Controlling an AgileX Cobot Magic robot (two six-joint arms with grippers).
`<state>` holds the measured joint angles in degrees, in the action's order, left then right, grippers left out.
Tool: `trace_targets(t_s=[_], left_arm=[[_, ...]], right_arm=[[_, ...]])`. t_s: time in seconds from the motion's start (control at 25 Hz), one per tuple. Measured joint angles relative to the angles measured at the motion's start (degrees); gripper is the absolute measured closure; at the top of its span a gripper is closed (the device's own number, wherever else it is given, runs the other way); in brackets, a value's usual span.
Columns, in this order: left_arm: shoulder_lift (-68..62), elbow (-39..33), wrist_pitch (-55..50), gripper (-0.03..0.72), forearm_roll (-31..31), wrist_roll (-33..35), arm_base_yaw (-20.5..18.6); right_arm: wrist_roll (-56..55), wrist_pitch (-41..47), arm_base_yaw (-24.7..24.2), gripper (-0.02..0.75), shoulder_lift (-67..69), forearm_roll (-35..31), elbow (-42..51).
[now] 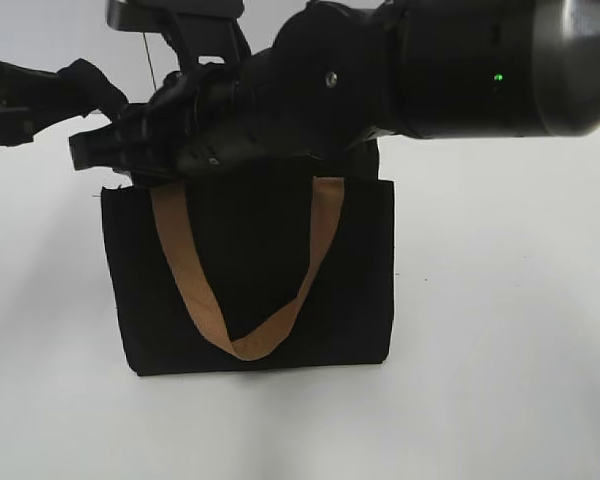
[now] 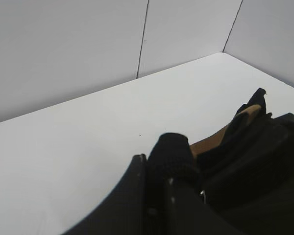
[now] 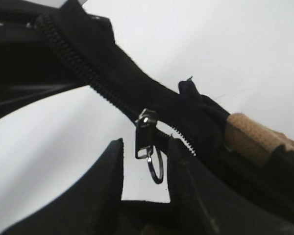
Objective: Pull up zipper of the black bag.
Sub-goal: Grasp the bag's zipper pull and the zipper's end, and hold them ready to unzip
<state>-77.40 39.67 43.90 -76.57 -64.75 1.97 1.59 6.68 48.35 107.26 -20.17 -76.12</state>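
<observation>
Two black robot arms converged over the black bag (image 1: 250, 290) standing upright on a white table (image 1: 500, 380), its tan handle (image 1: 242, 300) hanging in a loop down the front panel. The right arm (image 1: 460, 65) filled the upper part of the exterior view, reaching across the middle to the bag's top edge, while the left arm (image 1: 40, 95) came in from the left side toward the bag's upper left corner. Seen from the right wrist, the zipper (image 3: 146, 134) hung from the black zip line with a small metal ring below it, sitting between the two fingers of the right gripper (image 3: 144, 171); the jaws stood apart with white table showing between them, and neither finger could be said to touch the tab. From the left wrist, the left gripper (image 2: 161, 181) was pressed in among black fabric beside a strip of tan strap (image 2: 208, 144), but whether its jaws were closed on the cloth could not be told.
</observation>
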Motion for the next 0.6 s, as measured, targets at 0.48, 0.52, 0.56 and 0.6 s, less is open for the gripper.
trace_targets(t_s=[0.48,0.52,0.56,0.6], left_arm=[[0.00,0.00,1.83,0.668,2.03,0.00,0.00],[0.00,0.00,2.16,0.668,2.14,0.00,0.00],[0.00,0.00,2.45,0.668,2.23,0.00,0.00],[0.00,0.00,2.73,0.668,2.23,0.00,0.00]], right_arm=[[-0.06,2.56,0.06,0.514,0.06,-0.89,0.00],[-0.06,2.56,0.06,0.538,0.06,-0.89,0.00],[-0.10,2.56,0.06,0.582,0.06,-0.89,0.00],[-0.10,2.56,0.06,0.643,0.06,-0.89,0.00]])
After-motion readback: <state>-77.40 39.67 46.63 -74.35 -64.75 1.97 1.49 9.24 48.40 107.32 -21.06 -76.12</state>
